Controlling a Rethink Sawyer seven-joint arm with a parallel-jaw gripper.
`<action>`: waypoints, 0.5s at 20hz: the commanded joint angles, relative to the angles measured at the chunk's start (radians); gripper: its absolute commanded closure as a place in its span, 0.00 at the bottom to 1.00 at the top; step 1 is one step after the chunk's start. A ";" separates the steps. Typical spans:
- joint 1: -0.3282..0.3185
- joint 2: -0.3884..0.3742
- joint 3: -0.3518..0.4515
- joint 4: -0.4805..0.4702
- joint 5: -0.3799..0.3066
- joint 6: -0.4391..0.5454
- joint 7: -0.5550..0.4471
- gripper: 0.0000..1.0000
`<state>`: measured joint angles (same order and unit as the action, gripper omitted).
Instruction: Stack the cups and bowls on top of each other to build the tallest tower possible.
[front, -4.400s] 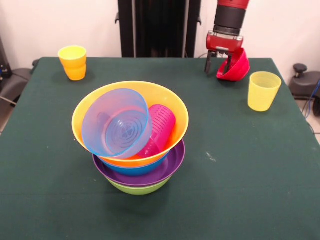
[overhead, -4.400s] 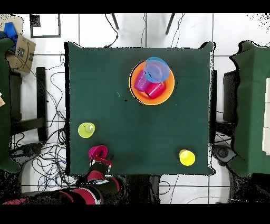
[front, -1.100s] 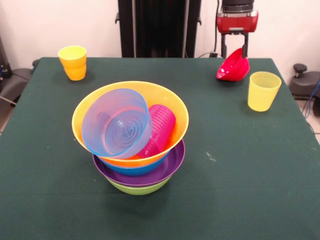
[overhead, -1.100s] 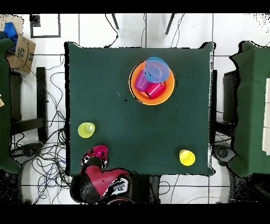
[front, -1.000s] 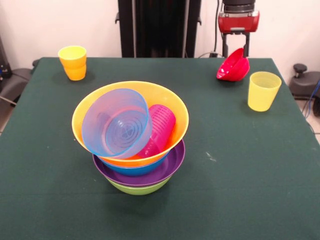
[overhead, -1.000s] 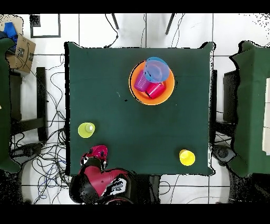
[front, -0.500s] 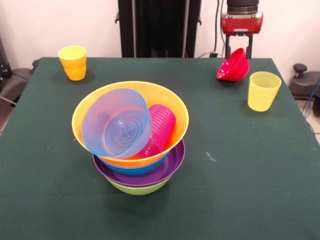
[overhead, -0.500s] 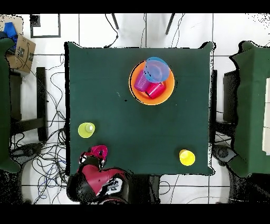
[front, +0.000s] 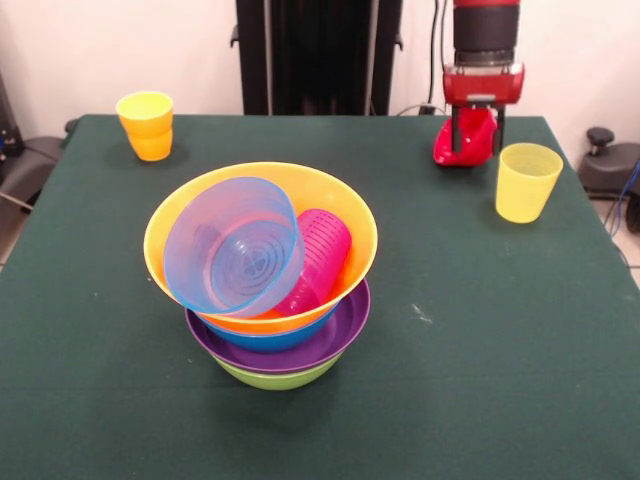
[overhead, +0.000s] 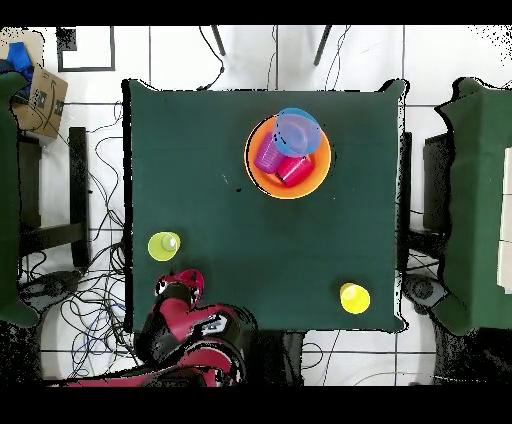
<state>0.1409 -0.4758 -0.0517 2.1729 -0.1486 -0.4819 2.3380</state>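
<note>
The tower stands mid-table: green bowl (front: 280, 377) at the bottom, then purple (front: 345, 325), blue (front: 255, 340) and the wide orange bowl (front: 340, 200) on top. Inside the orange bowl a translucent blue small bowl (front: 235, 245) leans on its side beside a lying magenta cup (front: 318, 255). The overhead view also shows a red cup (overhead: 293, 170) in it. My gripper (front: 477, 135) is shut on the red-pink small bowl (front: 473, 142) at the far right of the table, next to the pale yellow cup (front: 527, 181). The orange-yellow cup (front: 147, 125) stands far left.
The black pedestal (front: 320, 55) stands behind the table's far edge. In the overhead view the arm (overhead: 185, 325) reaches over the bottom edge near the pale yellow cup (overhead: 164, 246). A cardboard box (overhead: 40, 95) and cables lie on the floor at the left.
The gripper has turned at the wrist with the red-pink bowl in it, so the bowl now shows edge-on between the fingers. Everything else is unchanged.
</note>
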 joint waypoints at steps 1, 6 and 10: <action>-0.018 0.192 0.047 -0.216 0.027 -0.087 0.101 0.00; -0.026 0.223 0.036 -0.245 0.010 -0.098 0.076 0.00; -0.033 0.211 0.037 -0.241 0.001 -0.074 0.067 0.00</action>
<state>0.1397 -0.3914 -0.0491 2.1021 -0.1618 -0.6151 2.3413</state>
